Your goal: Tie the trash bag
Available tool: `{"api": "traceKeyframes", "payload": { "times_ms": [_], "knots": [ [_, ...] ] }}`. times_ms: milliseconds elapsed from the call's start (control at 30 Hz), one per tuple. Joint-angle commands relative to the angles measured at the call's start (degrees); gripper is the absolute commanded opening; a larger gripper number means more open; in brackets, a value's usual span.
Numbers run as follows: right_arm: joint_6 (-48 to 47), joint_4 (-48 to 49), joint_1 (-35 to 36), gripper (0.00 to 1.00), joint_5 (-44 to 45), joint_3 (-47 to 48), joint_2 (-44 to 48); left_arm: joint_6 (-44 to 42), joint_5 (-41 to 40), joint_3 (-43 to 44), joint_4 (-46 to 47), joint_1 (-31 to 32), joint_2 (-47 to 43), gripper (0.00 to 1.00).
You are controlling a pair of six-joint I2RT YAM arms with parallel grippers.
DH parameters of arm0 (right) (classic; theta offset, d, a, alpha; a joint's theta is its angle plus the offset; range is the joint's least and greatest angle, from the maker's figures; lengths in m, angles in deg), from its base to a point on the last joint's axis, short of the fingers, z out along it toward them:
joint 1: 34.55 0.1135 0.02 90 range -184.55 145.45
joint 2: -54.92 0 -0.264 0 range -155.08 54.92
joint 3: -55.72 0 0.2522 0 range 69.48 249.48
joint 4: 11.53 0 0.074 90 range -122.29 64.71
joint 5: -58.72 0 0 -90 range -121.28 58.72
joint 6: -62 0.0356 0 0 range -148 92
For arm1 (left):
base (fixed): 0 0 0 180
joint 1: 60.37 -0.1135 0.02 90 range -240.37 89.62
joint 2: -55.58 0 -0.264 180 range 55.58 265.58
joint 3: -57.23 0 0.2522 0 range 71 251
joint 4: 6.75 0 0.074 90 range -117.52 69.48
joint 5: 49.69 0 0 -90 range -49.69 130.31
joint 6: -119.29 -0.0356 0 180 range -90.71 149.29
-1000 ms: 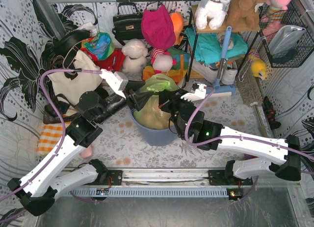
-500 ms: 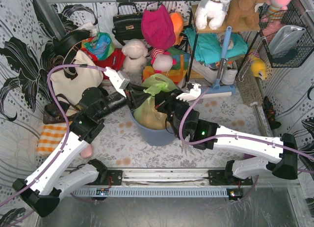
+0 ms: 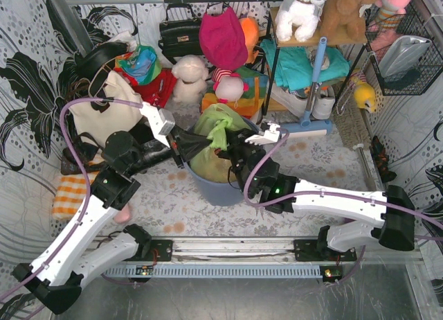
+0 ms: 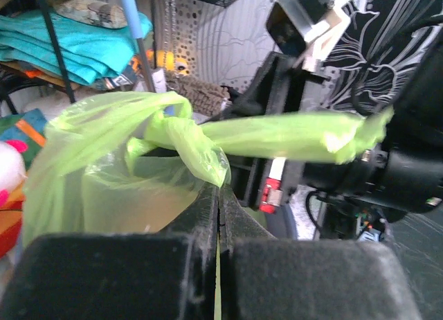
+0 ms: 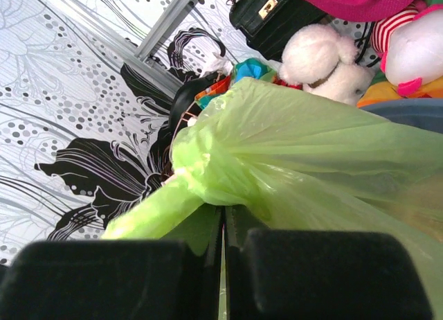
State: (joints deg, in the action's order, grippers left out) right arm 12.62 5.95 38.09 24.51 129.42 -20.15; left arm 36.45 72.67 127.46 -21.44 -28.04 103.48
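The round blue plastic bin [image 3: 220, 188] is holding the thin, light-green, see-through plastic trash bag [image 3: 213, 136], and the bag's top is poking out above the bin's rim. The left gripper [image 3: 181, 141] is at the bin's left side, with its fingers pressed together on a fold of the bag. The right gripper [image 3: 225, 151] is over the bin's right side, squeezing tight on a twisted green strip [image 4: 291, 136] of the bag. The plastic is thin and slippery. I think pulling too hard could tear it or let a strip slip out, and then the crossed strips would come undone. No words or labels are showing clearly enough to read.
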Motion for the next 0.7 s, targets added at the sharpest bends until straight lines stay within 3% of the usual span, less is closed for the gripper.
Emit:
{"api": "traceKeyframes", "payload": {
  "times_ms": [0,267,433,500,567,667],
  "knots": [
    [-6.2,11.6,0.3,0.0,2.7,-2.1,-0.9,3.8,3.8,-2.8,0.2,-0.3,-2.9,0.0],
    [-15.4,23.3,0.4,0.0,2.4,-5.1,-1.9,9.0,5.5,-7.5,3.9,-0.3,-4.9,0.02],
    [-20.0,31.8,0.3,0.0,1.1,-7.2,-2.6,10.0,5.9,-8.4,5.5,-0.2,-4.4,0.11],
    [-21.1,33.6,0.3,0.0,0.8,-7.8,-2.8,8.5,4.8,-7.8,4.3,-0.3,-4.3,0.16],
    [-20.9,33.4,0.4,0.0,1.1,-8.0,-2.7,5.6,2.6,-5.9,1.1,-0.3,-4.2,0.29],
    [-20.3,32.7,0.3,0.0,1.2,-8.1,-2.5,-0.2,-2.9,-1.3,-5.2,-0.3,-4.0,0.4]
  ]
}}
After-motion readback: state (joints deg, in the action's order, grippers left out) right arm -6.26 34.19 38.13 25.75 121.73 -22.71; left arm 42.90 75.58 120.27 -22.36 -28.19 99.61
